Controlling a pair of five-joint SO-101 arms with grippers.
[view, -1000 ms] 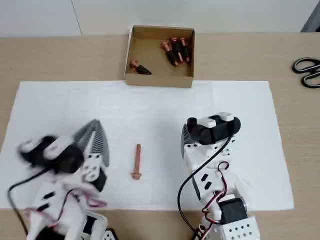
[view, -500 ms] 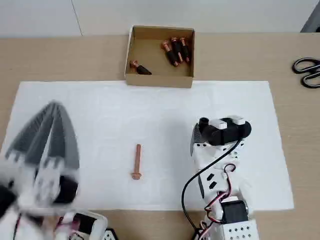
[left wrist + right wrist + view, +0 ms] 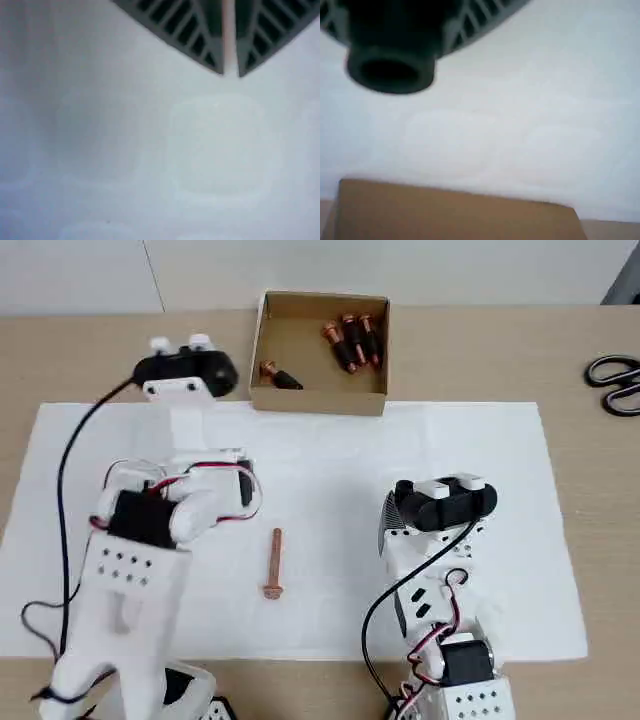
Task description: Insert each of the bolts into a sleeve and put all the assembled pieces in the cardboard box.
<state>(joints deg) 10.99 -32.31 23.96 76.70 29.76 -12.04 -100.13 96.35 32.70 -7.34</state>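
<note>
The left arm (image 3: 170, 490) stood extended toward the upper left, left gripper (image 3: 230, 70) nearly closed, empty. The right gripper (image 3: 400, 20), lower right, clamped a black sleeve (image 3: 390, 75).

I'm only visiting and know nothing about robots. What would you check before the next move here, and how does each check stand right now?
1. Sleeve gripped: ok, the right gripper holds it, open end showing.
2. Bolt reachable: ok, it lies alone on the white paper between the arms.
3. Left gripper free: ok, shut and holding nothing.
4. Left gripper over the bolt: not ok, bare paper lies beneath it.
5. Cardboard box has room: ok, four assembled pieces inside, floor space left.
</note>
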